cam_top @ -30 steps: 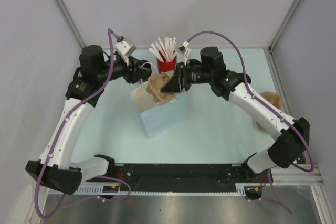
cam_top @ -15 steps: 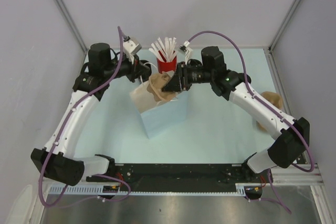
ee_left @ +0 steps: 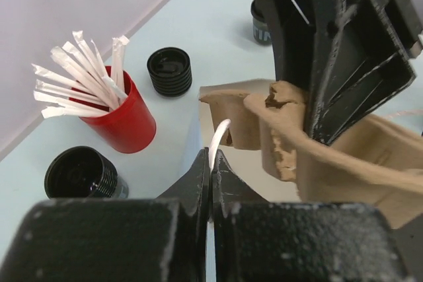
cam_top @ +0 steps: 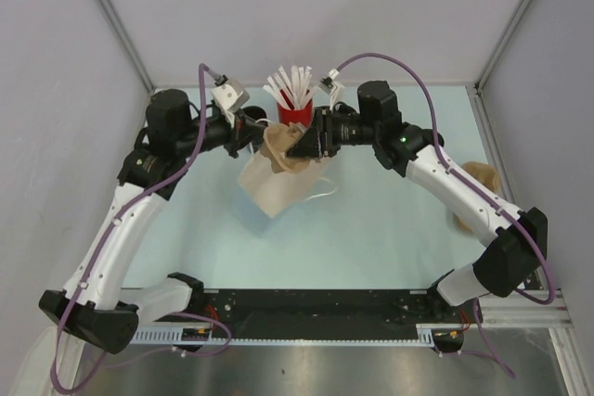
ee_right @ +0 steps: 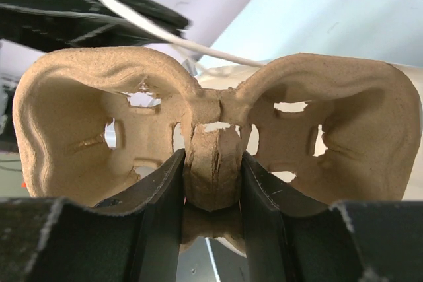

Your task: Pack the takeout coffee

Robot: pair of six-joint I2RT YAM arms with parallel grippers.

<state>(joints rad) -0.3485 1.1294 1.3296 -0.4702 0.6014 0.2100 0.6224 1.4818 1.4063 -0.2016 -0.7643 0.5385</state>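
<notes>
Coffee cups [ee_left: 170,70] number three; left end effector [ee_left: 210,160] pinches bag handle [ee_left: 221,133], right end effector [ee_right: 211,166] clamps tray [ee_right: 79,104]

We see a pale blue table [cam_top: 390,220]. At its far middle a red cup [cam_top: 295,116] of white sticks [cam_top: 292,85] stands upright. Close around it, none touching it, sit a ribbed black cup [ee_left: 168,70] and a second black cup [ee_left: 82,175]; well off to the right sits a third black cup [ee_left: 262,26], partly hidden. Nearer, left of centre, a paper bag [cam_top: 278,190] leans; it seems to rest on the surface. At the right edge lies a tan thing [cam_top: 483,176], partly hidden.
</notes>
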